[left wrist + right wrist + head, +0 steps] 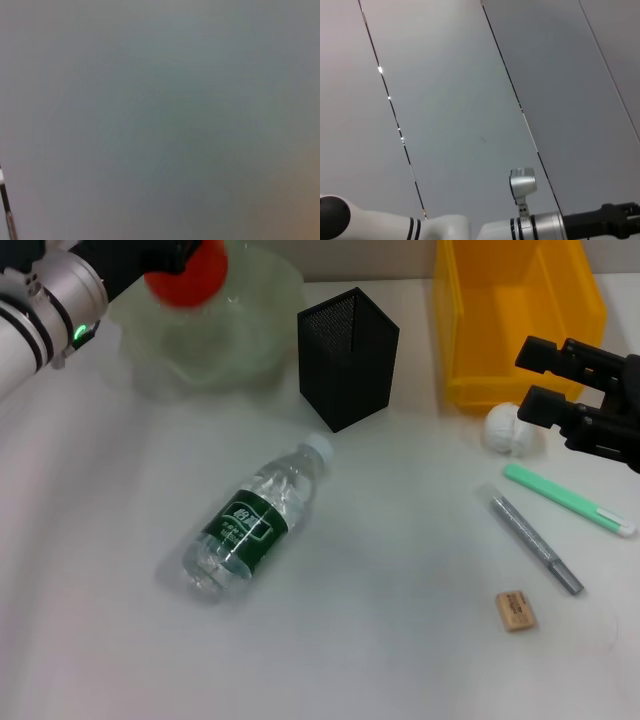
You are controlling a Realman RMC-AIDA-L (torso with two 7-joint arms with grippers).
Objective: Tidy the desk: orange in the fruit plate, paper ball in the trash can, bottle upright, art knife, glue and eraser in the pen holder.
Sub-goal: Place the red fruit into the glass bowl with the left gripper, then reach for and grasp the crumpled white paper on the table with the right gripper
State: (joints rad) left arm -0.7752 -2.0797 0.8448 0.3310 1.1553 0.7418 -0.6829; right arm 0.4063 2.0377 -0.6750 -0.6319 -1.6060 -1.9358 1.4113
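My left gripper (pixel 168 262) is at the far left, letting go of the red-orange orange (pixel 188 280) just above the pale-green fruit plate (pixel 235 345). The bottle (pixel 255 520) lies on its side mid-table, white cap toward the black mesh pen holder (pixel 347 358). My right gripper (pixel 538 380) stands open at the right edge, in front of the yellow trash can (pixel 515 315) and just above the white paper ball (pixel 512 430). Nearer me lie a green art knife (pixel 565 498), a grey glue stick (pixel 535 542) and the tan eraser (pixel 516 610).
The white table runs bare to the left of the bottle and along its near edge. The left wrist view is a grey blur. The right wrist view shows grey wall panels and a white arm segment (pixel 440 227).
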